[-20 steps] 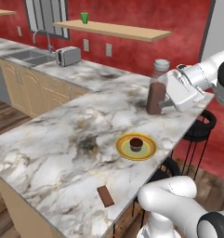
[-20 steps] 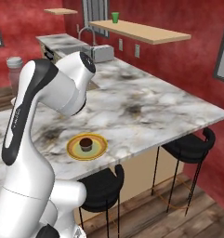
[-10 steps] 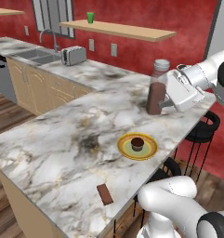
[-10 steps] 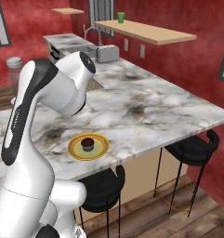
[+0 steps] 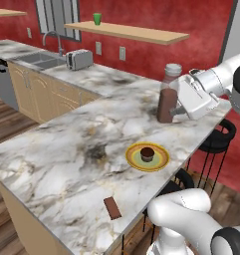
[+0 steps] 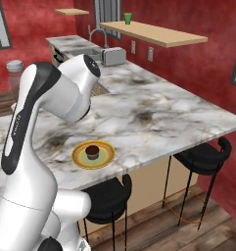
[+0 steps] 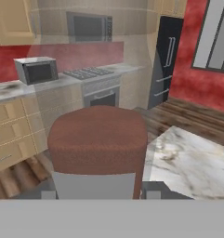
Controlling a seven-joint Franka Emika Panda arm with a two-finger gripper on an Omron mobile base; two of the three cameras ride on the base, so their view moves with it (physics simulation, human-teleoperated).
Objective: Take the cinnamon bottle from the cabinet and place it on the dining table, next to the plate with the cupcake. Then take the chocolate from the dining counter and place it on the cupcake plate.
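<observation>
We find the gripper (image 5: 175, 110) clamped on the cinnamon bottle (image 5: 167, 95), which it holds upright in the air close to the robot, near the edge where the stools (image 5: 216, 139) stand. In the left base view the bottle's base is well above the marble surface. The bottle shows dark reddish-brown powder up to its shoulder and a grey cap on top. In the hand view the bottle (image 7: 97, 144) sits between the two dark fingertips (image 7: 153, 189), its brown contents filling the centre. The plate (image 5: 147, 156) lies flat on the marble farther from the base, well apart from the bottle, with the cupcake (image 5: 147, 153) standing at about its middle. The chocolate (image 5: 111, 207) lies flat on the marble close to the near edge, apart from the plate. In the right base view we see the plate (image 6: 93, 154) and cupcake (image 6: 92, 151) beside the arm's white body, and the bottle's grey cap (image 6: 14, 65) showing at the left beyond the arm. A toaster (image 5: 79, 59) and a sink (image 5: 42, 60) sit on the rear counter, and a green cup (image 5: 97, 19) stands on the wooden wall shelf (image 5: 126, 32).
</observation>
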